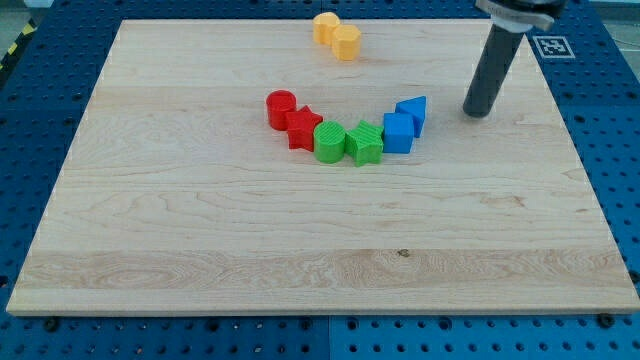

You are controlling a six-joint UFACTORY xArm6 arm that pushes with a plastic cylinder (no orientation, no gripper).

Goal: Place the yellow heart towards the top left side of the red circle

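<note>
Two yellow blocks touch at the view's top centre: one rounded (325, 27), likely the yellow heart, and one angular (346, 43) just right of and below it. The red circle (281, 106) stands left of centre, at the left end of a curved row of blocks. My tip (478, 111) rests on the board at the view's right, well to the right of and below the yellow blocks. It is a short way right of the blue blocks and touches no block.
The curved row runs rightwards from the red circle: a red star (303, 128), a green cylinder (329, 141), a green star (365, 143), a blue cube (398, 132) and a blue wedge (412, 112). The wooden board (150, 250) lies on a blue pegboard table.
</note>
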